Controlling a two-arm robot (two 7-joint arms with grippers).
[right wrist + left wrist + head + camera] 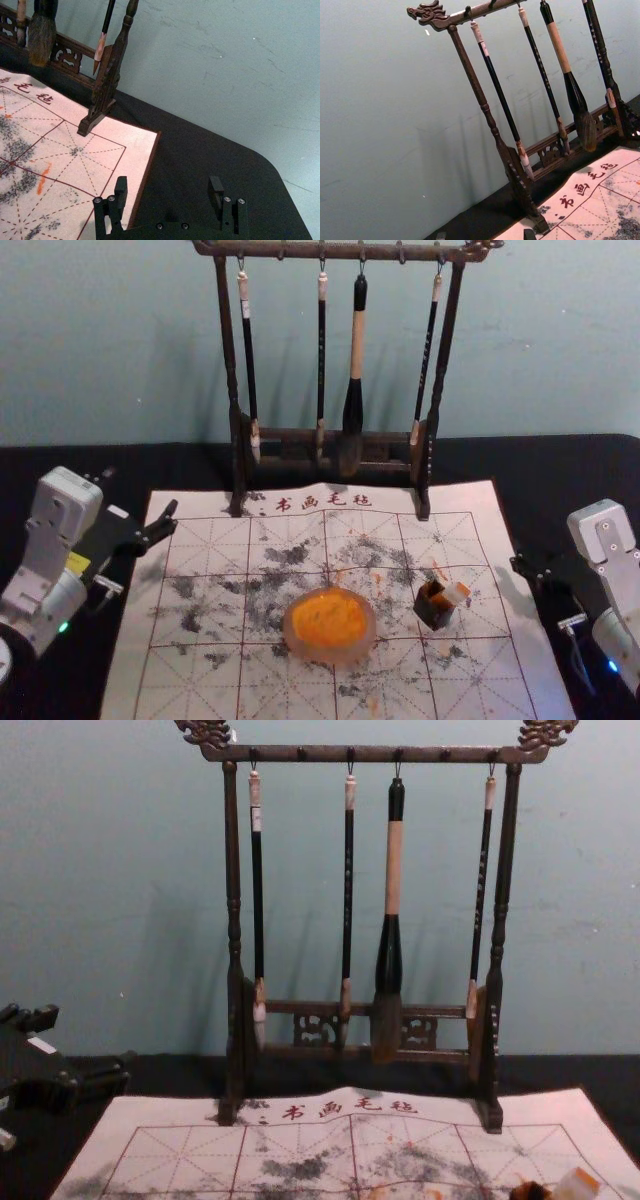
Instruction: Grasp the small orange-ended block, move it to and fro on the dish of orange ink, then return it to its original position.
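Observation:
My left gripper (139,492) hovers at the left edge of the mat, open and empty; its fingertips (485,234) also show apart in the left wrist view, and the chest view has the gripper (84,1038) at left. Right of the mat is my right gripper (530,566), whose fingers stand wide apart with nothing between them in its wrist view (168,185). The small orange-ended block (456,593) leans tilted in a dark little holder (433,611), on the mat's right half; the chest view catches the block (576,1185) at lower right. A round dish of orange ink (330,620) sits left of the holder.
A dark wooden rack (429,455) with several hanging brushes stands at the mat's back edge, near the wall. The white gridded mat (200,680) bears black smudges and lies on a black tabletop (190,165).

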